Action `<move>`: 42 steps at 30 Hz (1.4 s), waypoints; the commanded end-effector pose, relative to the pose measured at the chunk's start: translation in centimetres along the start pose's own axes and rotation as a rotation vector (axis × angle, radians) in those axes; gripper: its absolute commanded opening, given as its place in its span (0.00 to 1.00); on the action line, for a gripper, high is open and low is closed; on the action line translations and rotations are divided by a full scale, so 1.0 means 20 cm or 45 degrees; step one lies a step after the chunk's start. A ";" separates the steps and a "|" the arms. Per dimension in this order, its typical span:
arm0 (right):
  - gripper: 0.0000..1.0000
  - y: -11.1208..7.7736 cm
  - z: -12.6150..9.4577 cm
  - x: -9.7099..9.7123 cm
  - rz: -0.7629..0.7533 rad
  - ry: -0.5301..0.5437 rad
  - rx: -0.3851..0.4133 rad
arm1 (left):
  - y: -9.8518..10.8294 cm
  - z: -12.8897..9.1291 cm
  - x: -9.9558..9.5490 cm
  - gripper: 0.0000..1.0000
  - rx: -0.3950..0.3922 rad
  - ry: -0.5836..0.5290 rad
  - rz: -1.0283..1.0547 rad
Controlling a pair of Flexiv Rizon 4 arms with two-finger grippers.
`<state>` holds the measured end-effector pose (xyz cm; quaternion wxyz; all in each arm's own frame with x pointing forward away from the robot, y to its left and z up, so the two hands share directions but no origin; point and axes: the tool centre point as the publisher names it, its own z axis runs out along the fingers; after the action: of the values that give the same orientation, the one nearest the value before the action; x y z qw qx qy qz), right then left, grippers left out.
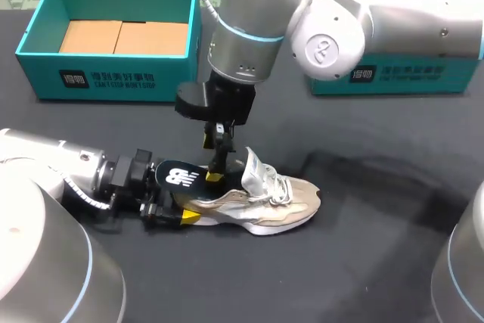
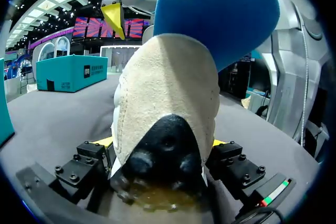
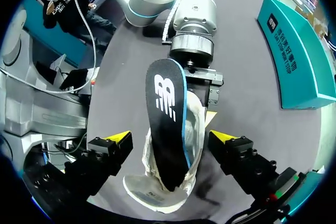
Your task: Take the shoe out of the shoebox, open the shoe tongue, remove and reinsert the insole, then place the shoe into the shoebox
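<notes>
Shoe: a pale mesh trainer (image 1: 265, 206) lies on its sole on the dark table (image 1: 378, 262), out of the box, toe towards the robot's right
Tongue: the tongue (image 1: 253, 163) stands up and back, leaving the mouth wide open
Insole: a dark insole (image 1: 180, 178) with a blue edge has its front end down in the shoe, while its rear end rides up and out over the heel
Left claw: the left claw (image 2: 163, 142) is closed on the heel, a yellow tip pressed against each side
Right claw: the right claw (image 3: 172, 137) hangs over the shoe's mouth with its fingers spread wide, straddling shoe and insole and gripping nothing
Shoebox: the teal shoebox (image 1: 45, 73) sits at the far left, with only a cardboard liner inside; a second teal box (image 1: 393, 77) sits at the far right
Handling: the insole looks thin, light and floppy and is likely to buckle if pushed, so it is best pinched at its raised rear end; the shoe is soft above and stiffer at the heel, where it is held
Markings: a white logo on the insole and black print on the box fronts
</notes>
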<state>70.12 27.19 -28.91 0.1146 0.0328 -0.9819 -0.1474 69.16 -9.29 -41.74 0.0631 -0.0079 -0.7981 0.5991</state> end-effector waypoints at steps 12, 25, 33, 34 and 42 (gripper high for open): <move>1.00 0.00 -0.02 -0.02 -0.039 0.087 -0.058 | 0.00 0.00 0.00 0.00 -0.002 -0.001 -0.001; 0.69 0.08 -0.03 -0.01 0.037 0.442 -0.109 | 0.00 0.00 0.00 0.00 -0.002 -0.001 -0.001; 0.69 0.09 0.03 -0.07 0.046 0.534 -0.105 | 0.00 0.00 0.00 0.00 -0.002 -0.001 -0.001; 0.70 0.10 0.04 -0.07 0.047 0.541 -0.109 | 0.00 0.00 0.00 0.00 -0.002 -0.001 -0.001; 0.73 0.09 0.08 -0.08 0.062 0.634 -0.124 | 0.00 0.00 0.00 0.00 -0.002 -0.001 -0.001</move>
<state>70.82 29.13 -29.50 0.3375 0.0352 -0.9236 -0.1786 69.16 -9.29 -41.73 0.0631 -0.0079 -0.7981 0.5991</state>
